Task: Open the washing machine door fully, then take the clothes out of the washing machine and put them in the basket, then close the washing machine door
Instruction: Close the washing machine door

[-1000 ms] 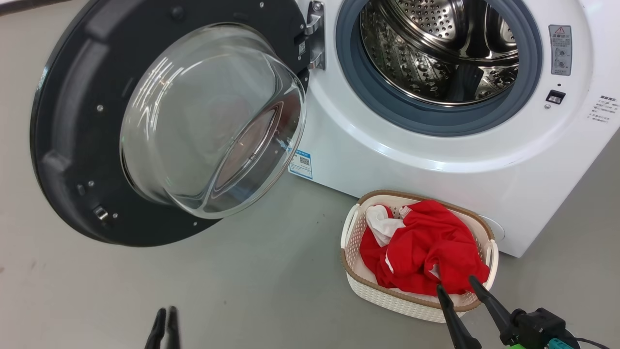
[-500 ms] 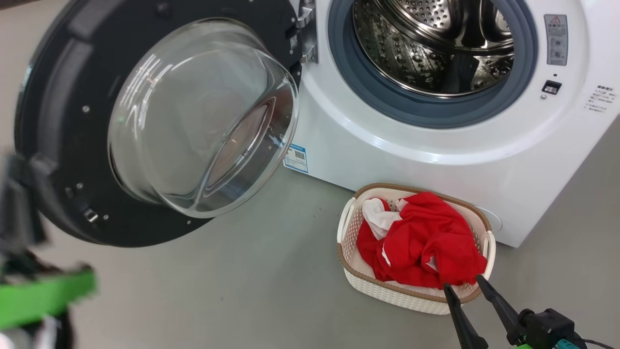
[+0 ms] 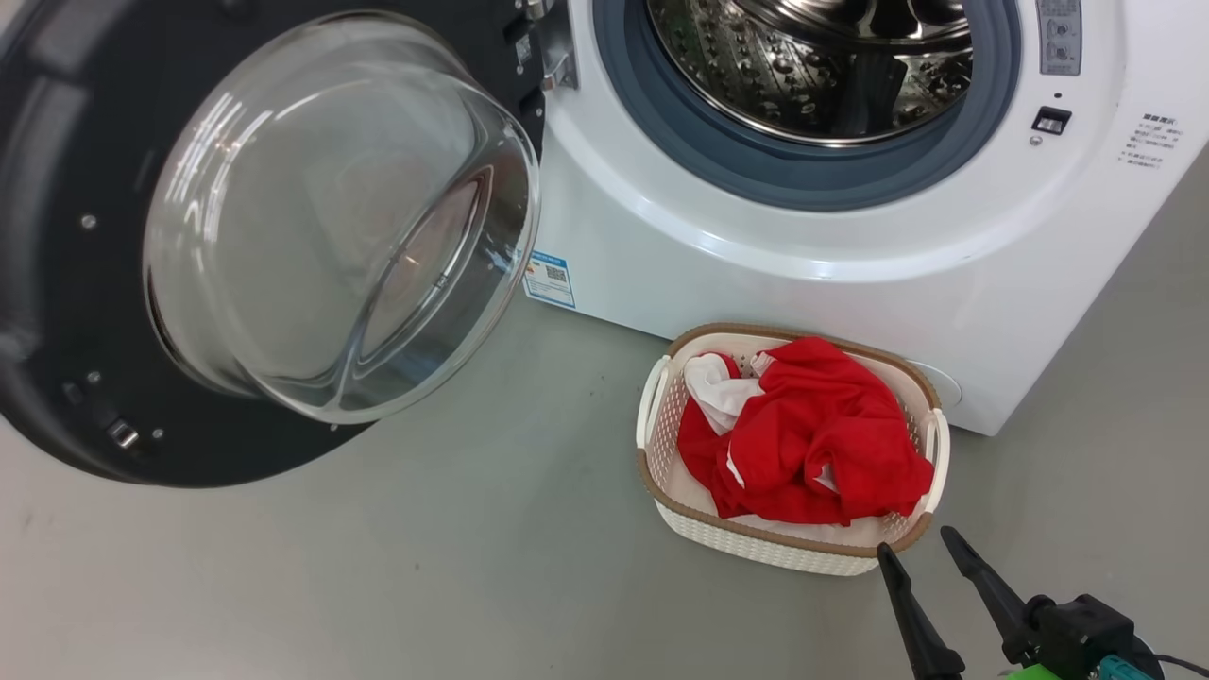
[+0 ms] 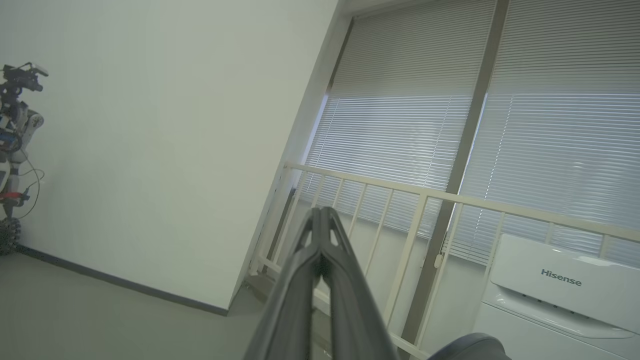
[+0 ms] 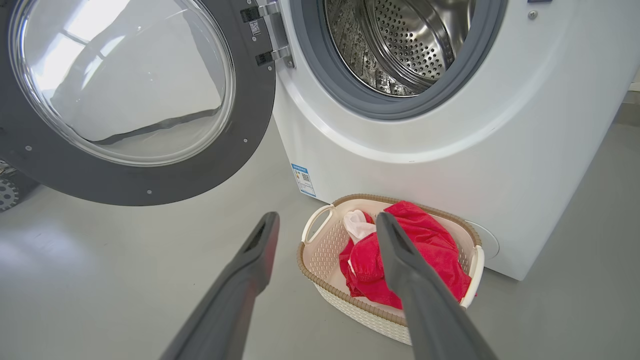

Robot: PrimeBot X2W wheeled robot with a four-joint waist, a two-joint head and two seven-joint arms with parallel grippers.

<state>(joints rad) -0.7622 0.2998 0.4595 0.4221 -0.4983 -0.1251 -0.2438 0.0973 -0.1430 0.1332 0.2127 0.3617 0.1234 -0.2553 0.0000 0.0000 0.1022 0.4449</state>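
Grey smooth floor [image 3: 378,567] runs up to the big white front-loading washing machine [image 3: 756,246], whose steel perforated drum looks empty as far as the opening shows. The large round washing machine door with its glossy black rim and bulging clear glass bowl [image 3: 57,416] stands swung wide on the robot's left. The bright red and white clothes [image 3: 812,434] lie heaped in the small cream perforated plastic basket with a brown woven-look rim [image 3: 661,491]. The basket sits on the floor just beside the machine's front, below the opening.

Judging by this, unloading is done and closing the door is the step in hand. To do it well, the push should land on the black rim far from the hinge, not on the glass. It should follow the door's arc evenly and finish with firm pressure so the latch catches. The basket looks low enough to sit under the swing, though that is worth watching.

The left end effector [image 4: 320,214] has its two dark fingers pressed together with nothing between them. It points up toward a white railing and slatted window blinds. The right end effector [image 3: 915,539] hovers near the basket's front edge with its fingers spread wide. It touches neither basket nor cloth and holds nothing.
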